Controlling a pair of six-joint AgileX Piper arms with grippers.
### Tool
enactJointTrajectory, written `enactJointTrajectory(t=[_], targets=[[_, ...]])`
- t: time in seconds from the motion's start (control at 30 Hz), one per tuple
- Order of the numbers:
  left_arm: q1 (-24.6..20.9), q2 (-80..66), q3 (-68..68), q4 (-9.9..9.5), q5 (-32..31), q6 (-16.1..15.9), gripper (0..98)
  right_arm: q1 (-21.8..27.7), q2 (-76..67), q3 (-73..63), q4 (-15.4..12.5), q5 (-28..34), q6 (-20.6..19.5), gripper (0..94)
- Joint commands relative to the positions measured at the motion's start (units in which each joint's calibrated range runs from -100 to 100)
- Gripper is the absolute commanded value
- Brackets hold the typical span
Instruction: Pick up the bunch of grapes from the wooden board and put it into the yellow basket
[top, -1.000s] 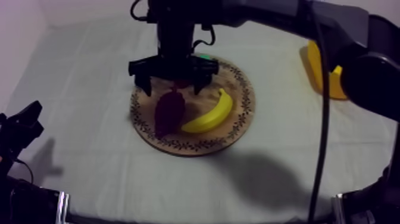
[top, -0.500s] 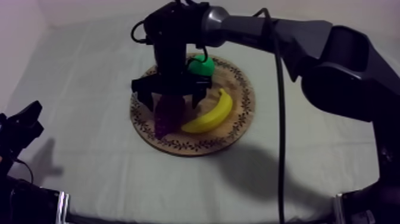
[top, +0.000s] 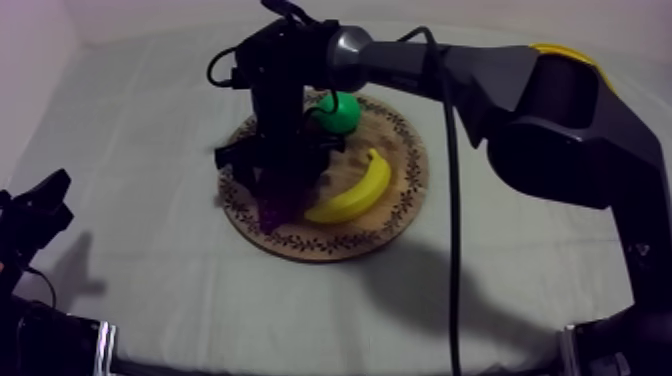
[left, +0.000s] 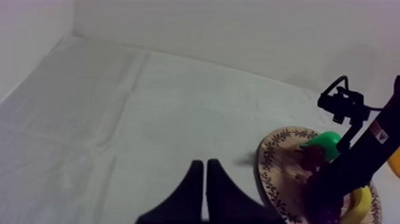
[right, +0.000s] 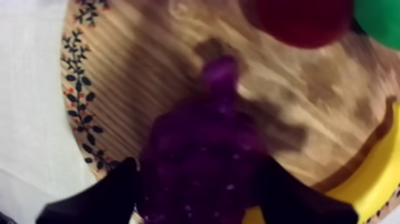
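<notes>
Well off at the left, the left claw (top: 38, 212) sits low by the table (top: 140, 110) edge. In its own wrist view its fingers (left: 193, 190) lie together as a narrow wedge with nothing held. It is well apart from the board (top: 330, 245), so I judge this arm has no part in the grasp.

On the board's left half lie the grapes (top: 283, 200). Their stem end points toward the pear (top: 340, 112) and the red fruit (right: 297, 21), and their tapered end points toward the near rim. The long axis therefore runs from the middle of the board out toward that rim.

The right claw (top: 285, 172) stands directly over the bunch, its arm reaching in from the upper right. In the right wrist view a black finger (right: 101, 199) stands at each flank, set across the short axis. The jaws are apart with the bunch between them. The fingers are just beside the sides of the bunch, which rests on the wood, and I cannot tell whether they press yet. That alignment looks right for closing straight in.

Just right of the grapes lies the banana (top: 355, 190), near the right-hand finger. It might be nudged as the jaws close.

At the far right, behind the right arm, a sliver of the basket (top: 565, 50) shows. The carry would go rightward and away, and the right arm is the nearer one for it.
</notes>
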Motion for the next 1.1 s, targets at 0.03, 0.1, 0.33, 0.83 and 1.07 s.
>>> enactJointTrajectory(t=[0.03,0.1,0.33,0.83,1.07], targets=[[0.0,0.0,0.0,-0.04,0.0,0.0,0.1,0.0,-0.7,1.0,0.0,0.0,0.7,32.2],[0.0,0.0,0.0,-0.04,0.0,0.0,0.1,0.1,-1.8,2.1,0.2,-0.3,1.0,30.4],[0.0,0.0,0.0,-0.04,0.0,0.0,0.1,1.1,-11.2,9.9,1.2,-2.5,2.2,28.7],[0.0,0.0,0.0,-0.04,0.0,0.0,0.1,4.5,-45.5,41.9,5.7,-19.3,4.7,28.7],[0.0,0.0,0.0,-0.04,0.0,0.0,0.1,7.8,-57.1,49.4,7.2,-21.6,6.4,28.7]])
